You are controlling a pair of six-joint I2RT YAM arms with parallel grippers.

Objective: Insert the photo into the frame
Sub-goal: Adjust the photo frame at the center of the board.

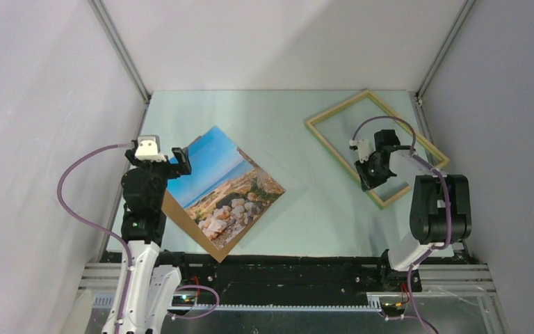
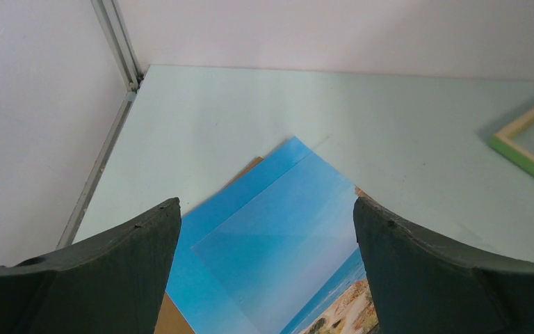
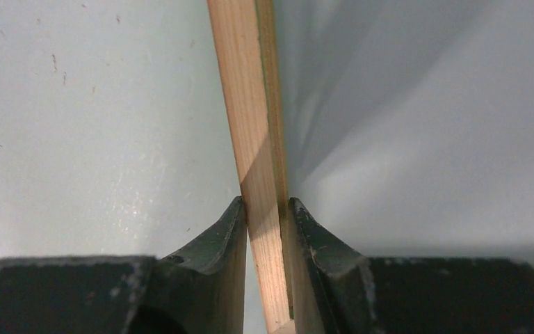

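1. Nearest the overhead camera, the left arm point(image 1: 142, 209) and right arm point(image 1: 439, 209) rise from 6 o'clock and reach over the pale table point(image 1: 264, 111).
2. Photo point(image 1: 226, 184): lies picture up at 8 o'clock on the table, turned like a diamond. Sky points to 10 o'clock and rocks to 4. Its horizon runs from 8 to 2. The sides look nearly equal from above, so its long axis is hard to judge. A brown board point(image 2: 172, 319) peeks out beneath.
3. Frame point(image 1: 337, 106): sits at 2 o'clock, well apart from the photo, with its long axis running 11 to 5. Bare wood faces up and green shows only along an edge, which probably leaves the back ready for loading.
4. Right gripper point(image 3: 268, 205): pinched across the frame's 7 o'clock rail, likely to steady or shift it. Whether the frame is lifted is unclear.
5. Left gripper point(image 2: 267, 216): spread wide and holding nothing, it hovers over the photo's sky corner, pointing nearly level and still too high to take it.
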